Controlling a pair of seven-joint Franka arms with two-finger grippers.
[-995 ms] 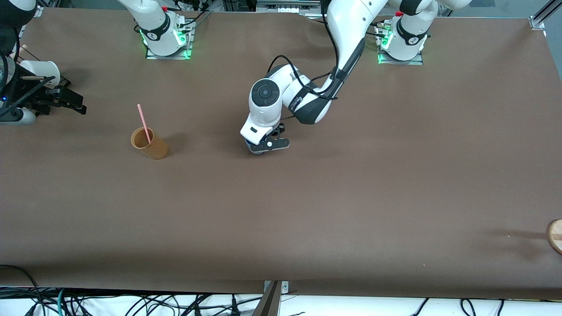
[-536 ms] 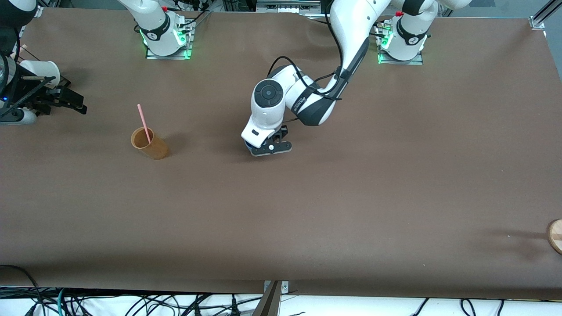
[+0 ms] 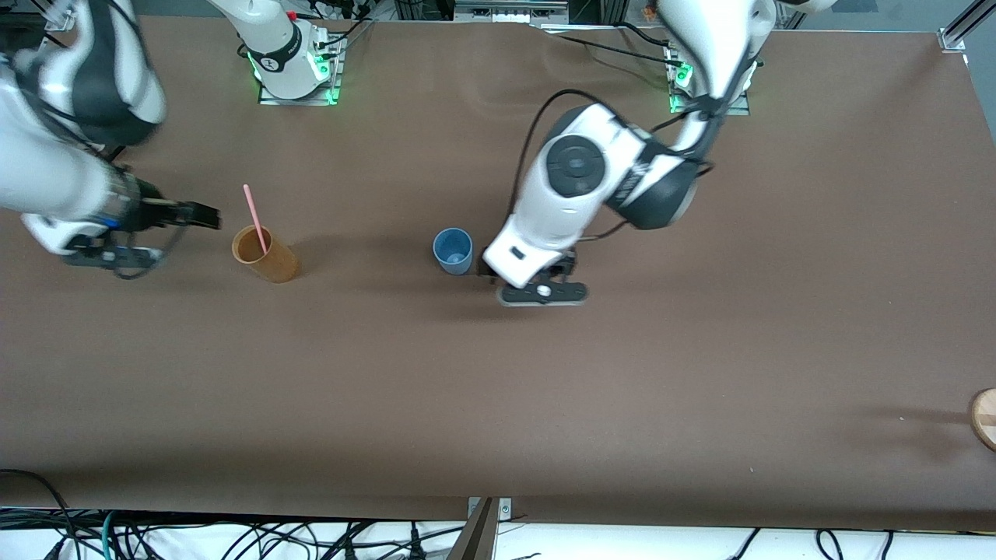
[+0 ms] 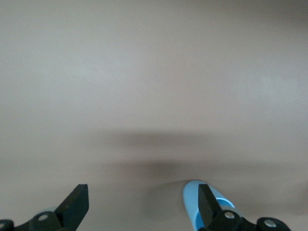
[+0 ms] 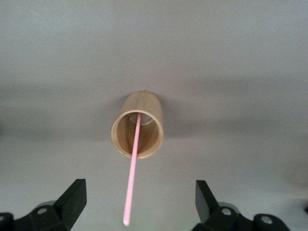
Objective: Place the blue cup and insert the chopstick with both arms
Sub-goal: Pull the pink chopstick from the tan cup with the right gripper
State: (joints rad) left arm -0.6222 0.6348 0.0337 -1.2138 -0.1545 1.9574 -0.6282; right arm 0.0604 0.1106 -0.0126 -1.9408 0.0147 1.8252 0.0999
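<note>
Front view gives us the blue cup [image 3: 453, 250] standing upright and free on the table [image 3: 700, 373], a little above the middle of the frame. Just beside it, toward the left arm's end of the table, hangs the left gripper [image 3: 541, 292], its jaws spread wide and holding nothing; in the left wrist view we see the cup's rim [image 4: 204, 207] at the bottom edge, next to one of the black fingers [image 4: 74, 204].

We find the chopstick [image 3: 255, 218] in the centre-left of the frame, leaning inside a tan-orange cup [image 3: 265, 254] with its upper end sticking out above the rim. The right wrist view looks down into that cup [image 5: 137, 126], the pink stick [image 5: 132, 173] running from its bottom out toward the camera. The right gripper [image 3: 198, 218] sits just beside the tan-orange cup, toward the right arm's end of the table, with jaws open and empty.

We can read no writing or labels on either cup.

At the lower right edge of the frame we see part of a round wooden object [image 3: 984, 418]. Both arm bases [image 3: 296, 62] glow green along the top of the frame. The table is covered in plain brown material, and black cables [image 3: 233, 540] lie tangled along the bottom edge.
</note>
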